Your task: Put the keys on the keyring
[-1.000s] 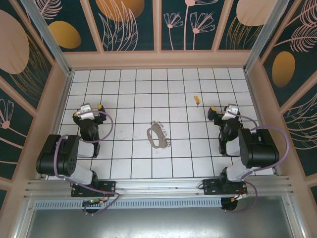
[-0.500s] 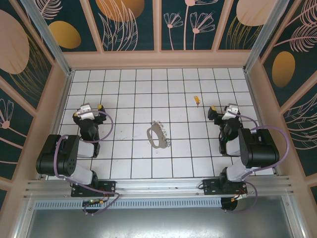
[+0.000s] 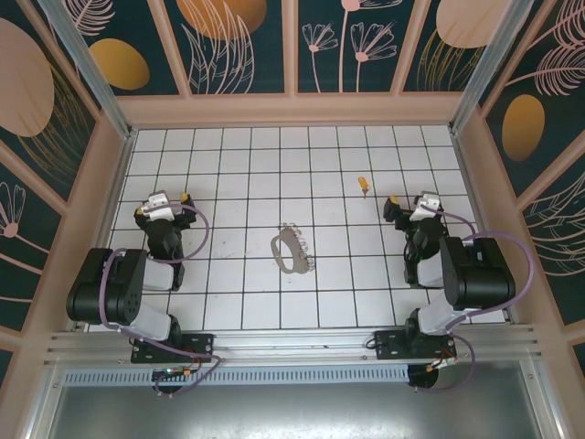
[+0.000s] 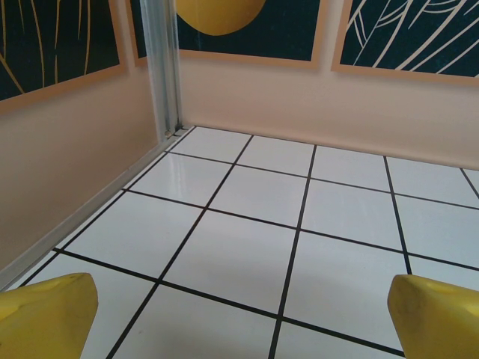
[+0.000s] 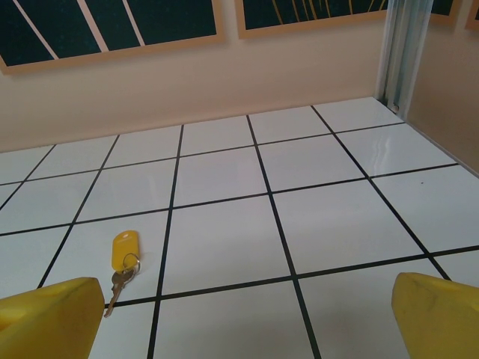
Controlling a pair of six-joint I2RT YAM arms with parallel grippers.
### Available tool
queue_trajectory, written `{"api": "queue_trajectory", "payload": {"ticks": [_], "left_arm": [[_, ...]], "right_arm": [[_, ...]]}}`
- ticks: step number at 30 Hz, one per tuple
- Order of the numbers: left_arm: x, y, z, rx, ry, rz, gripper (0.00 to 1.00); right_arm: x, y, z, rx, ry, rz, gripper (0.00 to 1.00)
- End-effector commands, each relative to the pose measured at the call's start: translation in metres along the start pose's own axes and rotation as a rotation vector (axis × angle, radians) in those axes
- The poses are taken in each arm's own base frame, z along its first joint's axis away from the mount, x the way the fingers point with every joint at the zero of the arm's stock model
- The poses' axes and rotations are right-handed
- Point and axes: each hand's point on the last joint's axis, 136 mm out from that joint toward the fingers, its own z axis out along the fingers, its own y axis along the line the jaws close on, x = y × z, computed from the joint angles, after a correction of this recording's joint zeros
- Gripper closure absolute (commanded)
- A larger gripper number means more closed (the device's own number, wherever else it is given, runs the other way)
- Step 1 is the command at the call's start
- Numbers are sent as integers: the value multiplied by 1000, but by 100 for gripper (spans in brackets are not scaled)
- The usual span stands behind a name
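Note:
The keys [image 3: 364, 185], a small metal key on an orange-yellow tag, lie on the white tiled floor right of centre toward the back. In the right wrist view the keys [image 5: 123, 258] sit on a tile ahead and to the left, just beyond the left yellow fingertip [image 5: 49, 318]. The keyring [image 3: 289, 250], an oval grey-brown loop with small metal bits on its right edge, lies flat mid-floor. My left gripper [image 3: 163, 203] rests open at the left, its view [image 4: 239, 329] looking at bare tiles. My right gripper [image 3: 416, 203] is open at the right, nothing between its fingers [image 5: 243, 329].
Peach walls [image 3: 292, 110] with dark patterned panels enclose the tiled floor on three sides. A metal corner post [image 4: 161, 67] stands ahead-left of the left gripper, another corner post [image 5: 404, 52] ahead-right of the right gripper.

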Motion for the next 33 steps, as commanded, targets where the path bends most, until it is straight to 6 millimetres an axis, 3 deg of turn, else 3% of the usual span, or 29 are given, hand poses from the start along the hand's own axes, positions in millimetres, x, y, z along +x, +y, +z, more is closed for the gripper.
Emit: {"api": "queue_trajectory", "payload": {"ticks": [1,17,19,22,28,30,33], "left_arm": [[-7,-1,0,14,-26,-20,1],[-6,-6,1,39,-19,-6,1],[-8,-11,2,65,-10,10,1],[-13,-16,12,63,65,22,1],[-30,-46,19,188,177,-54,1],[-39,-63,19,258,221,-101,1],[-48,-87,18,306,315,-156,1]], "right_arm": [[-9,-1,4,3,-24,16,1],[-10,-2,3,8,-29,13,1],[-14,-7,2,66,-47,12,1],[-30,0,-1,89,-51,-29,1],[-64,44,3,22,11,-40,1],[-66,69,6,-45,76,-28,1],[-65,122,6,-209,185,-54,1]]}}
